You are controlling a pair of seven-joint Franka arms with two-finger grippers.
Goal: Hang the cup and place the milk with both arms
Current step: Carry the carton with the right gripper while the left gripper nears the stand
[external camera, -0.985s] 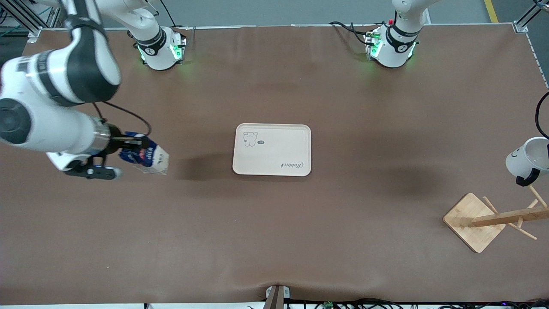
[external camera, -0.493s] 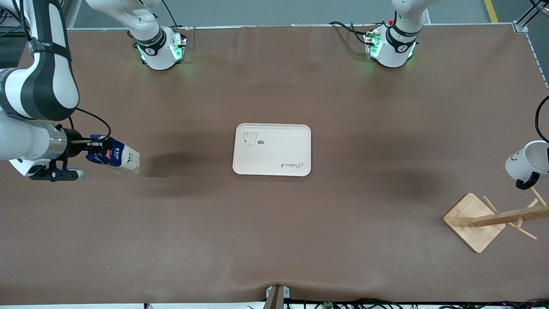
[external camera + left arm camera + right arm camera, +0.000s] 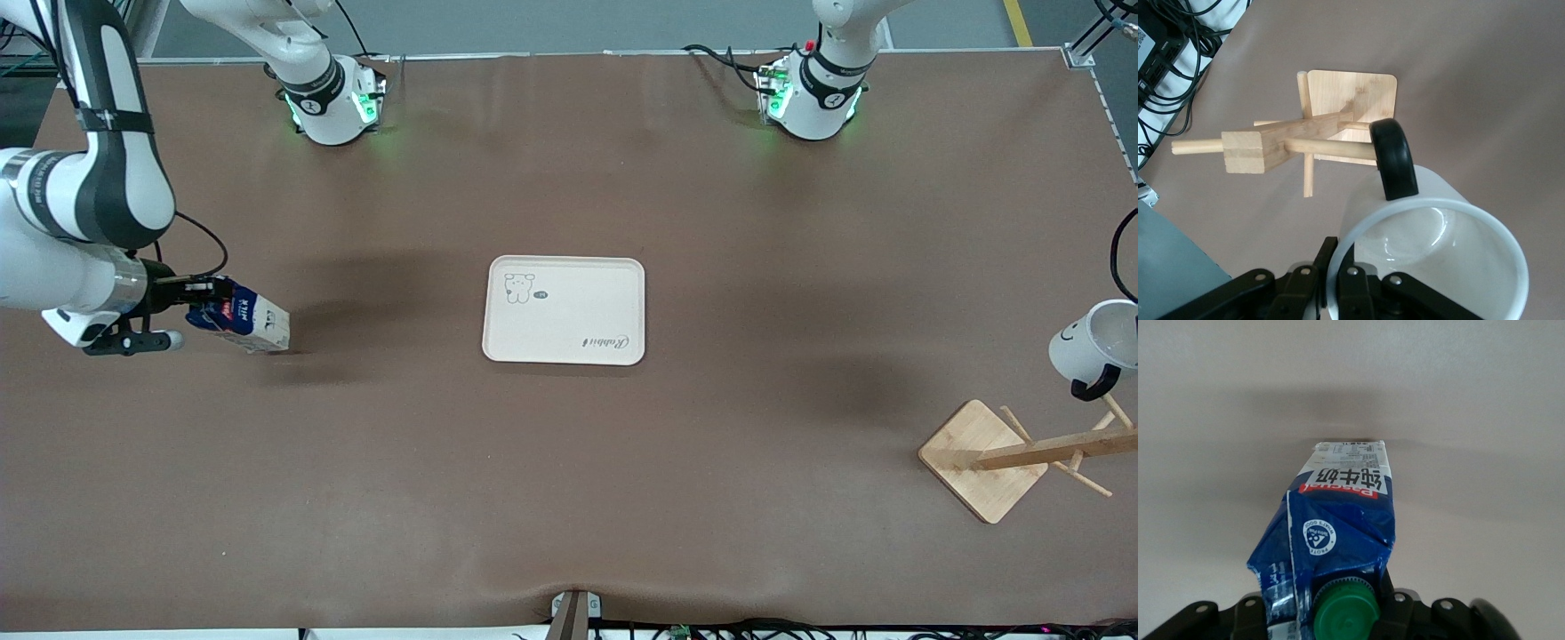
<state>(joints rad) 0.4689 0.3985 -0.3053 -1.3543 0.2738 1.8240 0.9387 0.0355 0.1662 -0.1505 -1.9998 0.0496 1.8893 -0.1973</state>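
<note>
Right hand [image 3: 197, 298] clenched on milk [image 3: 246, 324] at gable top, low over worktop [image 3: 569, 498] at right arm's end. Carton light, crushable: you keep squeeze gentle. Left hand [image 3: 1338, 283] clamps cup [image 3: 1092, 345] rim above rack [image 3: 1022, 453]; ceramic stiff, slippery, chippable.

My right gripper [image 3: 191, 291] holds the milk [image 3: 242, 323] by its top, tilted over the table [image 3: 569, 498] toward my right arm's end. The tray [image 3: 564, 309] lies mid-table, well apart from the milk. My left gripper [image 3: 1338, 283] grips the cup [image 3: 1092, 345] by its rim over the rack [image 3: 1022, 455] at my left arm's end. The rack stands nearer the front camera than the tray.
</note>
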